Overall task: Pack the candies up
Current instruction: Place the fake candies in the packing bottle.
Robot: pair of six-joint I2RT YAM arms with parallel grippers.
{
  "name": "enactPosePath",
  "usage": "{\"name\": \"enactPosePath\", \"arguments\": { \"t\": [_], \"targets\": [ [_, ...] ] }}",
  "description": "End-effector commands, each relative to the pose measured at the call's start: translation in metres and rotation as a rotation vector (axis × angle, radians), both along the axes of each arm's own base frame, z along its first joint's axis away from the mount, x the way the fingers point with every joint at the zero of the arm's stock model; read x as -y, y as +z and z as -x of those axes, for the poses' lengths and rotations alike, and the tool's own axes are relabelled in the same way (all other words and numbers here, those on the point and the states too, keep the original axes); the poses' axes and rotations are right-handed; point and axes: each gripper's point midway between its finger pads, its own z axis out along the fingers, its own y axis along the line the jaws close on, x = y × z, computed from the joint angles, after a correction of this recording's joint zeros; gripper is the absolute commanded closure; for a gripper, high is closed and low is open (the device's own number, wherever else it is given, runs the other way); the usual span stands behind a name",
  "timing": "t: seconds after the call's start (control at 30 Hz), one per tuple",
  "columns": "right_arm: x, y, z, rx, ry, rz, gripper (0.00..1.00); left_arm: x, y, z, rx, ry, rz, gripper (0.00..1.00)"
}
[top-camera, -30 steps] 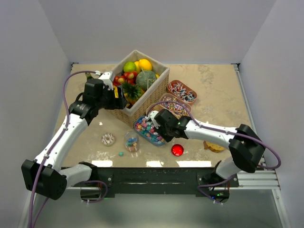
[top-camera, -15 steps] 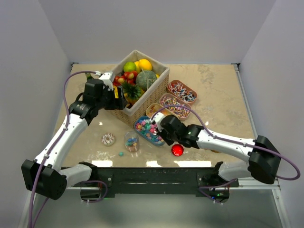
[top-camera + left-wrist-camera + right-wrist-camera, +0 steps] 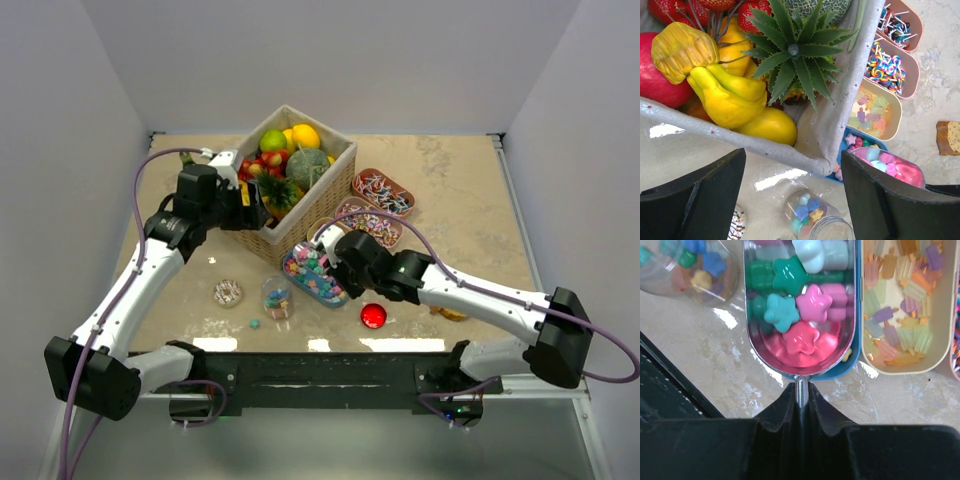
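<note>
A metal scoop (image 3: 800, 305) holds several star-shaped pastel candies, pink, teal and white. My right gripper (image 3: 800, 390) is shut on its thin handle, and the scoop hangs over the blue tray (image 3: 312, 275) of star candies. A clear jar (image 3: 277, 297) with a few star candies stands to the left of that tray. My left gripper (image 3: 792, 195) is open and holds nothing. It hovers by the near corner of the fruit basket (image 3: 815, 135). A cream tray (image 3: 905, 315) holds popsicle-shaped candies.
The wicker basket (image 3: 300, 180) of toy fruit stands at the back. Two pink trays (image 3: 383, 192) of wrapped sweets and lollipops lie to its right. A sprinkled doughnut (image 3: 228, 292), a loose candy (image 3: 254, 323), a red lid (image 3: 373, 316) and a piece of bread lie near the front.
My right arm's elbow has swung out to the right, and the gripper with the scoop has shifted slightly over the blue tray. The left arm has not moved.
</note>
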Motion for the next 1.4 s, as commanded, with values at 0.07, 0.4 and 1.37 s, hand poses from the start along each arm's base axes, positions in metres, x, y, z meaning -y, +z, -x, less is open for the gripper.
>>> {"name": "enactPosePath", "arguments": {
  "t": [0.07, 0.4, 1.37],
  "targets": [
    [-0.024, 0.046, 0.021, -0.062, 0.054, -0.013, 1.0, 0.009, 0.015, 0.006, 0.032, -0.063, 0.027, 0.19],
    [-0.049, 0.064, 0.08, -0.169, 0.169, -0.004, 1.0, 0.007, 0.009, 0.02, 0.032, -0.087, 0.023, 0.18],
    [-0.048, 0.055, 0.102, -0.428, 0.052, 0.202, 1.0, 0.004, -0.001, 0.025, 0.034, -0.088, 0.014, 0.18]
  ]
}}
